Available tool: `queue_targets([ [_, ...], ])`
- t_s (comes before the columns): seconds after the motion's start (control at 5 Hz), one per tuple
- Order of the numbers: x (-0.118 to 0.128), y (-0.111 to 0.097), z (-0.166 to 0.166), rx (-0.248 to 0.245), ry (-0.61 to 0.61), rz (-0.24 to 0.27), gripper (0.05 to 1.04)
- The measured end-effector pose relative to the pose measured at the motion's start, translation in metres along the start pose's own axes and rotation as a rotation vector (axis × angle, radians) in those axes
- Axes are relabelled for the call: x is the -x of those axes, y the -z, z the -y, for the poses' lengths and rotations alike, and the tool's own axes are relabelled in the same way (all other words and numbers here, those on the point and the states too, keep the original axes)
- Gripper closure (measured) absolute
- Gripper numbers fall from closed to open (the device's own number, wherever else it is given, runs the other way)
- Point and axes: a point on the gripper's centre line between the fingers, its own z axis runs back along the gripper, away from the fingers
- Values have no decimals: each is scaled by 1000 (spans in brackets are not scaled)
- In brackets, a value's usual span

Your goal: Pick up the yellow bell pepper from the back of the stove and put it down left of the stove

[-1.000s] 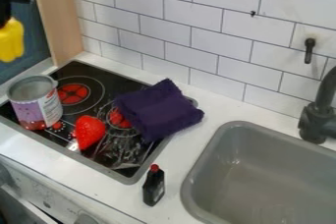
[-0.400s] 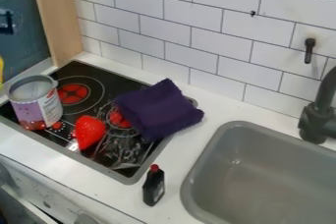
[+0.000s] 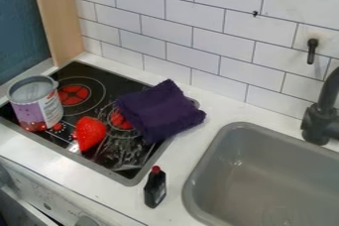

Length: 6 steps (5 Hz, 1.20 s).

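OK so the main thing that's different: about a second ago the black gripper was up at the upper left with a yellow thing right below it, and both have since moved down and out past the left edge. The teal panel [image 3: 25,29] beside the wooden strip [image 3: 58,17] is uncovered now. I can't tell if the gripper is wide, narrow or holding anything, and I can't say exactly where the yellow thing ended up, so no placing stuff relative to it either.

Everything else looks like it stayed put. The can [image 3: 36,111] is at the left side of the black stove [image 3: 79,75], with the red strawberry [image 3: 90,133] to its right, near it but apart. The purple cloth [image 3: 161,111] is bunched up further right, partly over a burner and over the stove's right edge. The little dark bottle with a red cap [image 3: 155,188] is on the white counter [image 3: 182,153], between the stove and the gray sink [image 3: 275,180].
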Motion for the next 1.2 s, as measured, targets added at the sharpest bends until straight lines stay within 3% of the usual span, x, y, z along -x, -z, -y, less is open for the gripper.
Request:
queue_targets([
  [0.2,1,13,-1,68,11,14,973],
  [0.6,-2,27,5,119,64,27,973],
  [0.8,-2,32,6,122,72,8,973],
  [1.2,-5,38,-3,69,62,-37,948],
])
